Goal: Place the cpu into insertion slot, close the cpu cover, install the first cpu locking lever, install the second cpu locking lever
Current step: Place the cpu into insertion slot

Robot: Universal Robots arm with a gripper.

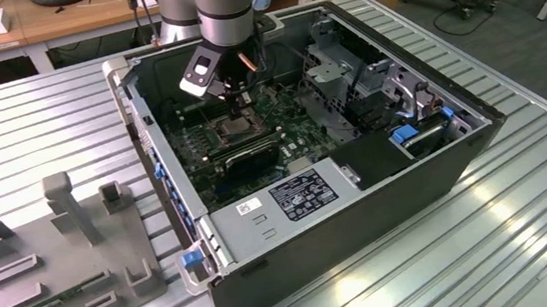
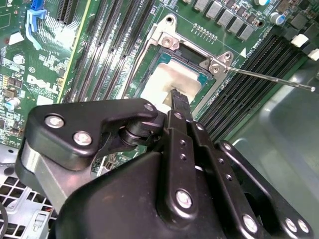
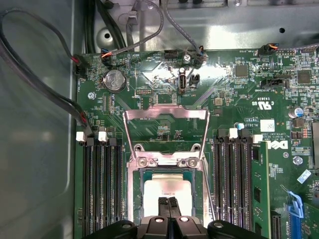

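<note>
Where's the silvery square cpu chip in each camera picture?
Exterior view: silvery square cpu chip in the green motherboard's socket, under the black gripper.
Second wrist view: cpu chip at the gripper's tip.
First wrist view: cpu chip at the gripper's tip.
Shared landmark: the gripper.

Arm (image 1: 223,8) pointing down, tool (image 3: 167,200) pinched closed

I've clearance between the black memory slot rows (image 3: 102,189) flanking my fingers (image 3: 163,203); beyond them stands the open thin silver metal frame cover (image 3: 167,114), a thin steel lever rod (image 2: 269,78) slanting alongside.
</note>
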